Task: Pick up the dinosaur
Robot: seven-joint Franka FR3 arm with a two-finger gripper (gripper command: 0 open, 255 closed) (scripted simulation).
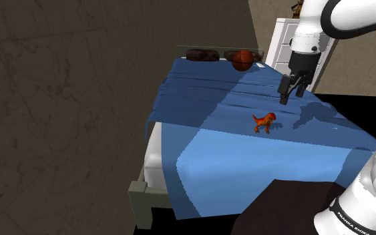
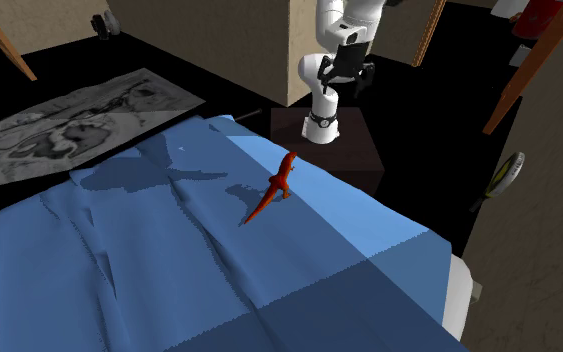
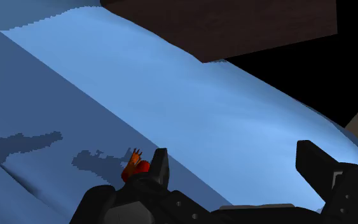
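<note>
1. Black two-finger gripper [image 1: 292, 90] is hanging above the blue bedspread [image 1: 246, 160], its fingers standing apart and clasping nothing.
2. Small orange-red toy dinosaur [image 1: 264, 121] is standing on that bedspread, below the gripper, untouched.

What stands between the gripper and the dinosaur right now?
Nothing visible. The open gripper hangs above the blue bedspread; the orange dinosaur stands alone on it, with only air between them.
</note>
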